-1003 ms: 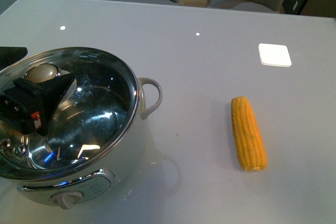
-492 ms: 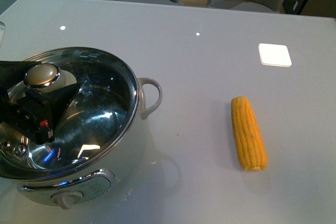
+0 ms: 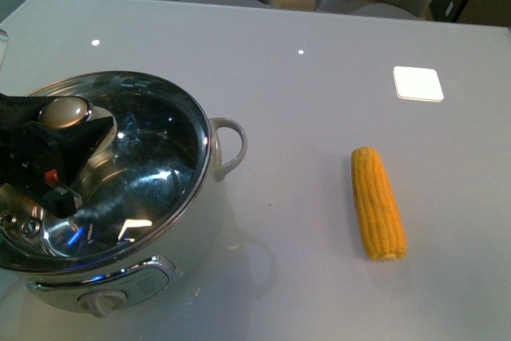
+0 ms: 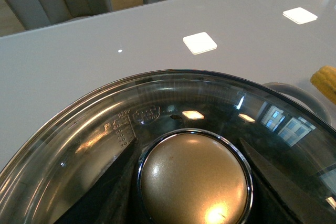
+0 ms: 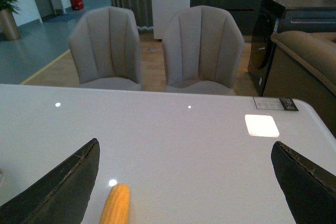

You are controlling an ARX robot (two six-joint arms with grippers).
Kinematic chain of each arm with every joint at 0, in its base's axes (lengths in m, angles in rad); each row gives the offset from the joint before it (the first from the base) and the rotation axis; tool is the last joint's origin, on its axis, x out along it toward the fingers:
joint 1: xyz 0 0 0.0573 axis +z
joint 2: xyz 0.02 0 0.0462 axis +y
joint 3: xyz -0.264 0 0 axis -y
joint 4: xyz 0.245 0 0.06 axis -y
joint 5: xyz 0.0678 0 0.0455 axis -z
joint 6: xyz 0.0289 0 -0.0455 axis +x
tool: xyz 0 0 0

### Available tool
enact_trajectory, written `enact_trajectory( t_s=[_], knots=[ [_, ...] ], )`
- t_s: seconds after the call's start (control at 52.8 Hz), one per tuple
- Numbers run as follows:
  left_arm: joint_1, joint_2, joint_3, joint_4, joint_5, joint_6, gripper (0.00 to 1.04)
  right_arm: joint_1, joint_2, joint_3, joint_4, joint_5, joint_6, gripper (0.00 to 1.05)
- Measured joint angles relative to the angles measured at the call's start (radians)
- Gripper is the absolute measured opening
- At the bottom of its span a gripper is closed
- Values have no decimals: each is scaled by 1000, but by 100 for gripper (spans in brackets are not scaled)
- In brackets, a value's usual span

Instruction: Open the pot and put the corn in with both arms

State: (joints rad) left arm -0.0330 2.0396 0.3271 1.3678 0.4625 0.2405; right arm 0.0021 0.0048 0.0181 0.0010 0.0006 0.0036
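Observation:
The pot (image 3: 120, 277) stands at the front left of the white table, its loop handle (image 3: 230, 145) pointing right and its dial knob (image 3: 102, 303) in front. A glass lid (image 3: 152, 173) covers it, slightly tilted. My left gripper (image 3: 60, 121) is shut on the lid's gold knob (image 3: 65, 113); the knob fills the left wrist view (image 4: 193, 179) between the black fingers. The corn (image 3: 378, 201) lies on the table to the right. My right gripper is open; its black fingers (image 5: 63, 182) frame the corn's tip (image 5: 115, 205) in the right wrist view.
Two grey chairs (image 5: 202, 51) stand behind the table's far edge. Bright light patches (image 3: 417, 83) reflect on the glossy table top. A dark sofa (image 5: 310, 61) shows at the far right in the right wrist view.
My left gripper has shifted a little around the lid knob, down, and has closed on it. The lid, pot and corn stay where they were.

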Motion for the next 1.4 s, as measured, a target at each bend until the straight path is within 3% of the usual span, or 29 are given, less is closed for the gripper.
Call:
enact_trajectory(
  t_s=[0.265,0.625,1.174,1.401],
  knots=[
    [-2,-123,3,-100,-33,-45,45,0,0,0,0,0,0,96],
    [90,-388,75,-263,-22,-97,45,0,0,0,0,0,0,96],
    [578,-118,321,-240,-85,-38,44,0,0,0,0,0,0,96],
    [651,47,390,-192,-117,-21,44,0,0,0,0,0,0,96]
  ],
)
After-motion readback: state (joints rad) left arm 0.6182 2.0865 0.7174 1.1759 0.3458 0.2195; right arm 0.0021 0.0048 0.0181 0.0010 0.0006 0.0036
